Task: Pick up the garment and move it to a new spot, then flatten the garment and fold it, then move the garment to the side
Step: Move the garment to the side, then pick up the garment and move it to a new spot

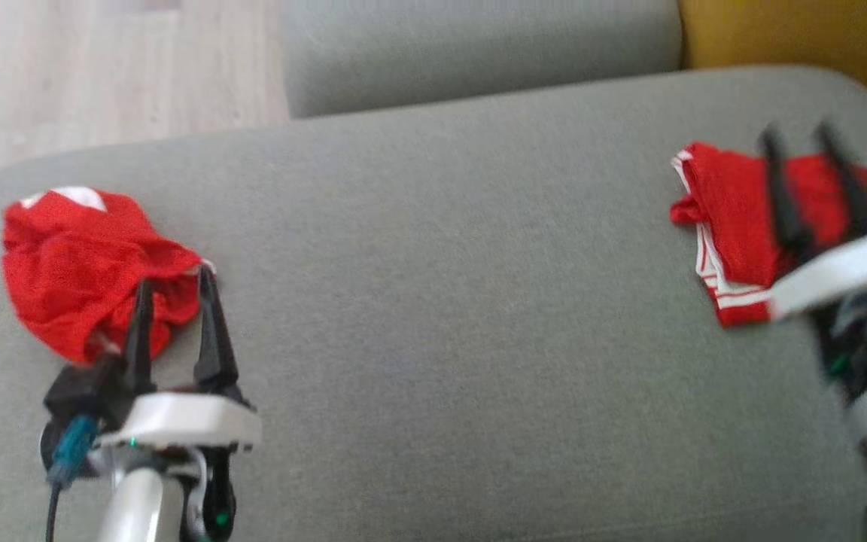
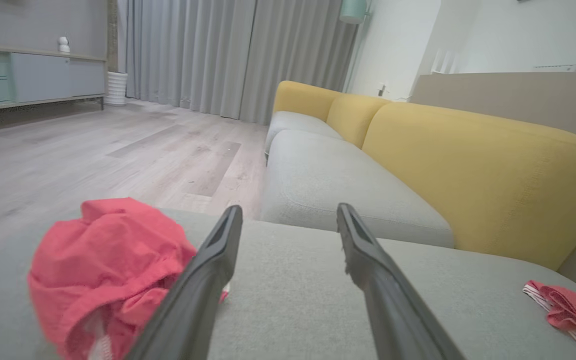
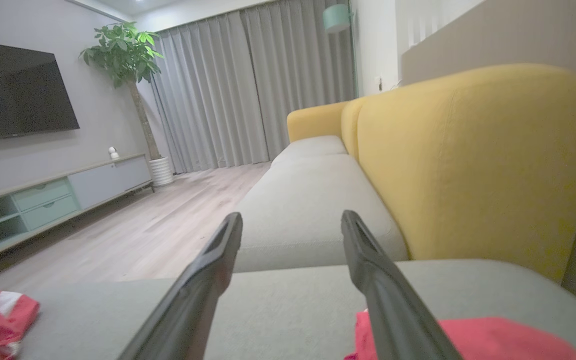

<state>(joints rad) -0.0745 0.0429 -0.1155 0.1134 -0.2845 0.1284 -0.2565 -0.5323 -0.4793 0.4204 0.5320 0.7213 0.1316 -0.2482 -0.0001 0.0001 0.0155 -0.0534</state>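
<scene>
Two garments on the grey fabric sofa seat (image 1: 441, 263): crumpled red mesh garment (image 1: 87, 263) at its left edge, folded red white-striped garment (image 1: 734, 218) far right, open cushion between. Left end effector (image 1: 175, 282), right end effector (image 1: 795, 135): both spread wide, empty.

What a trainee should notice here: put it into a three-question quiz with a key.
1. True or false: the folded garment lies at the robot's right on the grey cushion.
2. The left gripper is: A) shut on cloth; B) open at the edge of the crumpled garment; C) resting on the floor.
3. Fill in: the sofa backrest is ___ in colour.
Key: 1 true; 2 B; 3 yellow.
</scene>
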